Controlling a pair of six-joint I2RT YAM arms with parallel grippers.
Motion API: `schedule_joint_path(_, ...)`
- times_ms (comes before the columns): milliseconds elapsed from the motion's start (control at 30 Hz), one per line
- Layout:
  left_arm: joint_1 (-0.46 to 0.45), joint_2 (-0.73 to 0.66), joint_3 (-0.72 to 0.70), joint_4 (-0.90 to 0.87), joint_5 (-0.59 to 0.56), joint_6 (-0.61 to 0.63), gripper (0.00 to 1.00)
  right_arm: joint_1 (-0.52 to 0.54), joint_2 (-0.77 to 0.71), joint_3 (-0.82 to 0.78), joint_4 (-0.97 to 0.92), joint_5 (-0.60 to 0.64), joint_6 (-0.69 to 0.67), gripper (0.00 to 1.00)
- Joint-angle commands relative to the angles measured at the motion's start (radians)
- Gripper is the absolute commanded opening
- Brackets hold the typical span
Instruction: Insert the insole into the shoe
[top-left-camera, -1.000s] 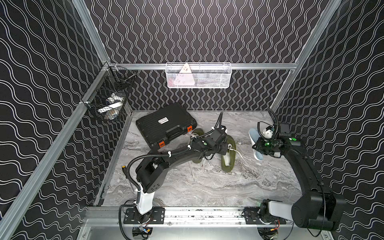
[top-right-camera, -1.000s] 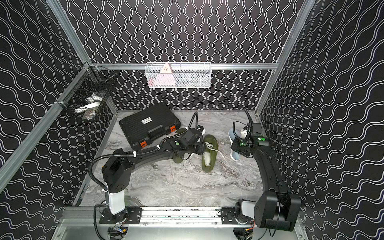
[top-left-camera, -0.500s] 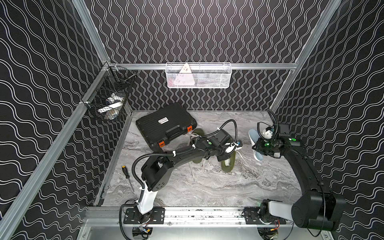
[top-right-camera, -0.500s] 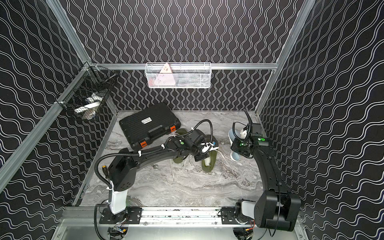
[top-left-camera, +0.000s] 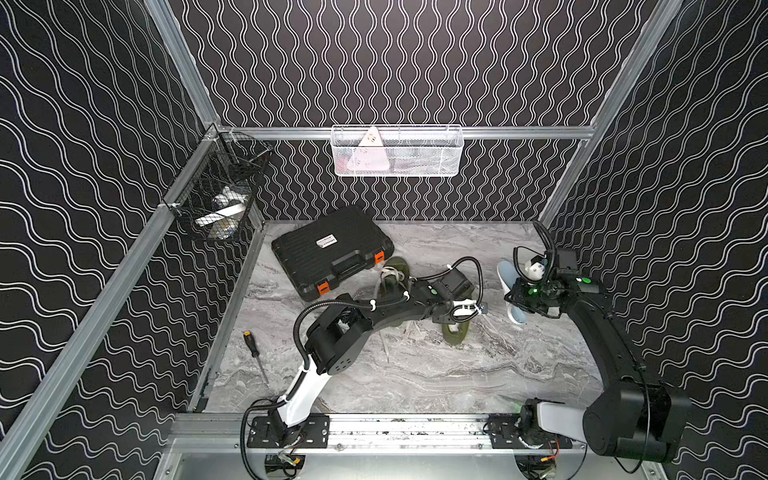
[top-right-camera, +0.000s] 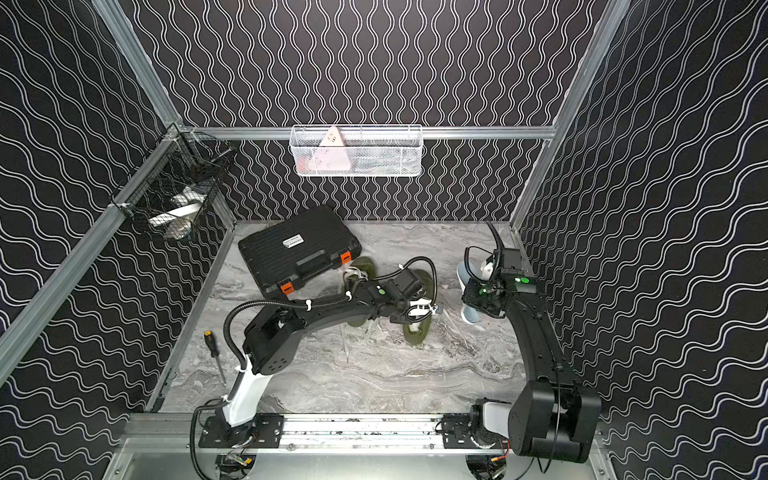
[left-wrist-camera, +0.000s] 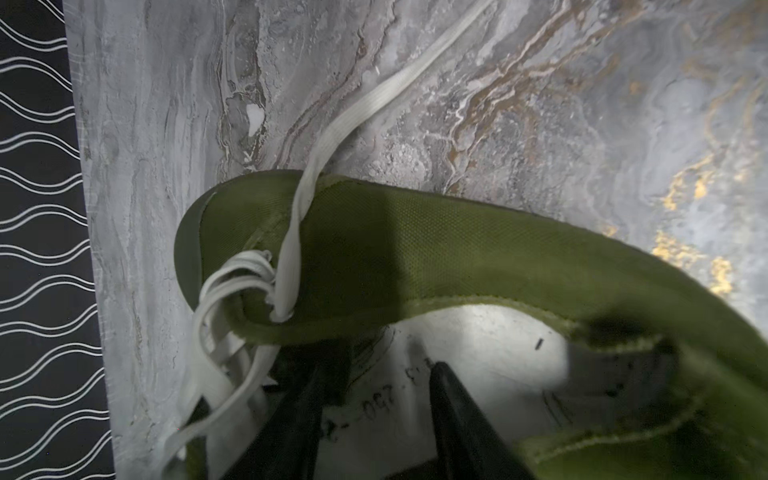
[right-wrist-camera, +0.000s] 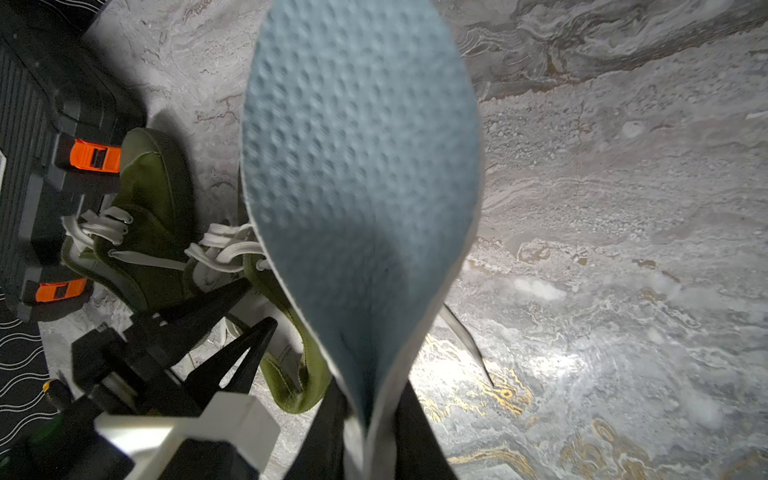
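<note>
Textures first: the single insole (right-wrist-camera: 361, 187) is a pale blue, dimpled sheet with a white edge, long and round-ended, bowed into a shallow curve. Your right pincer (right-wrist-camera: 370, 399) is clenched on its middle, one black finger on each face. In both top views the insole sits just to the right of the shoe (top-left-camera: 455, 332), apart from it and not inside. Whether its lower end touches the surface (top-left-camera: 415, 374) you cannot tell.

That shoe is olive green, with fine woven mesh on its side, a fuzzy rolled collar and a white lining printed with dark digits. Flat white woven laces (left-wrist-camera: 353, 112) trail loose across it and onto the grey, gold-veined marble pattern. Your left pincer (left-wrist-camera: 376, 368) is released, its two pointed black fingers spread apart at the shoe's mouth.

You have two green shoes. The second shoe (top-left-camera: 392, 270) lies just beside the tool case (top-left-camera: 332, 249), a black ribbed hard-plastic box with two orange latches (right-wrist-camera: 89, 156). One screwdriver (top-left-camera: 255, 357), with a black-and-yellow handle and a thin shaft, lies near the left edge. Two wire baskets hang on the walls: a white basket (top-left-camera: 397, 151) and a black basket (top-left-camera: 220, 195).
</note>
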Motion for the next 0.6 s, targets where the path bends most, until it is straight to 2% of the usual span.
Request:
schedule_joint_path(0,-0.007,0.025,0.016,0.04,-0.077,0.075,0.48,0.001,0.002,0.002,0.011,0.006,-0.015,0.2)
schedule_joint_path(267,-0.011,0.065,0.029,0.125,-0.164,0.064,0.47,0.001,0.004,0.005,0.009,0.008,-0.017,0.2)
schedule_joint_path(400,-0.008,0.067,0.02,0.18,-0.153,0.04,0.42,0.001,0.003,0.005,0.007,0.008,-0.018,0.2)
schedule_joint_path(467,-0.008,0.075,0.046,0.156,-0.146,0.028,0.3,0.0,-0.001,0.008,0.004,0.011,-0.018,0.2)
schedule_joint_path(567,-0.007,0.078,0.079,0.098,-0.129,0.02,0.05,0.001,-0.004,0.008,0.003,0.011,-0.018,0.2)
